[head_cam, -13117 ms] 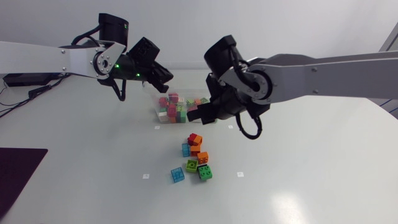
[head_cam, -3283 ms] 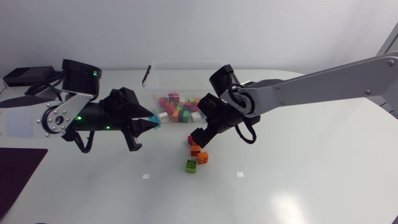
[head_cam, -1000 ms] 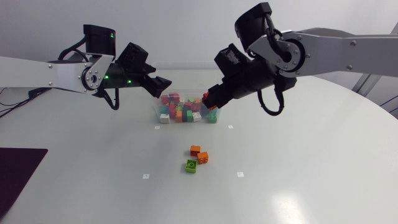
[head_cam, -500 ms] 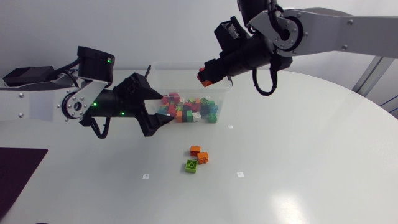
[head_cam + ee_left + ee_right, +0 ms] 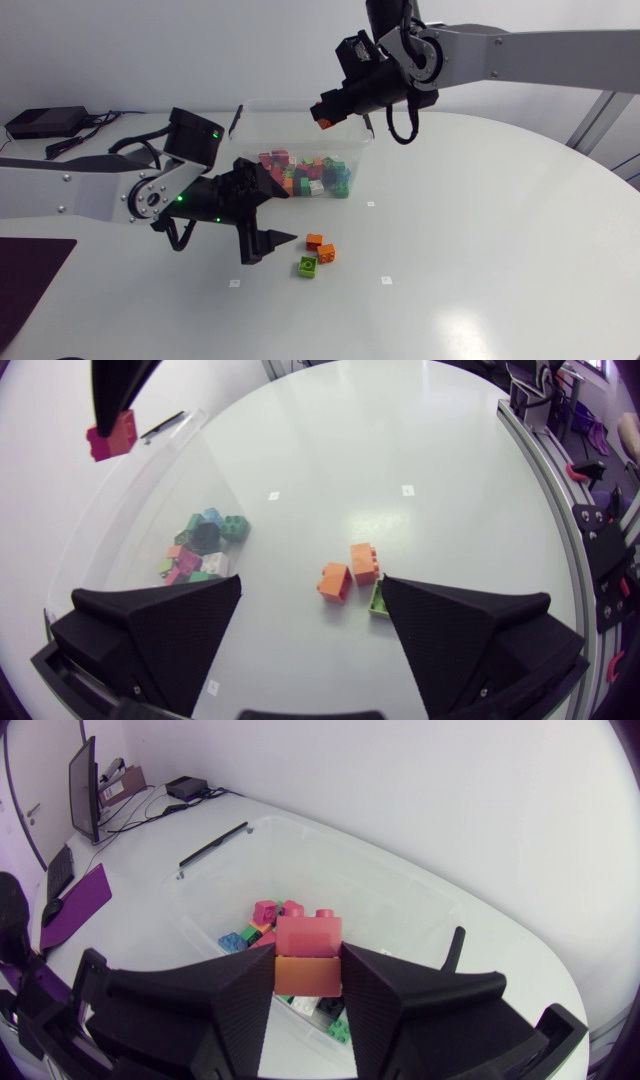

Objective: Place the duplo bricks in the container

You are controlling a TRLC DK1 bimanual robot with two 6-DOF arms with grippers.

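Observation:
A clear plastic container (image 5: 256, 130) holds several coloured duplo bricks (image 5: 300, 176). Above its far side hangs my right gripper (image 5: 325, 108), shut on a red-and-orange brick stack (image 5: 323, 112); the right wrist view shows that stack (image 5: 308, 938) pinched between both fingers of the right gripper (image 5: 308, 962), over the container (image 5: 400, 910). Three loose bricks lie on the table: two orange (image 5: 314, 241) (image 5: 326, 254) and one green (image 5: 307, 266). My left gripper (image 5: 284, 215) stands open just left of them. In the left wrist view the orange bricks (image 5: 335, 581) (image 5: 364, 562) lie ahead of the left gripper (image 5: 310, 586), and a finger half hides the green one (image 5: 377, 598).
Small white markers (image 5: 235, 283) (image 5: 386, 280) dot the white table. A dark purple mat (image 5: 25, 270) lies at the front left edge. A black strip (image 5: 236, 118) leans on the container's left end.
My left gripper swung down from beside the container to the loose bricks and stayed open. My right gripper carried the red-and-orange stack up, over the container's back.

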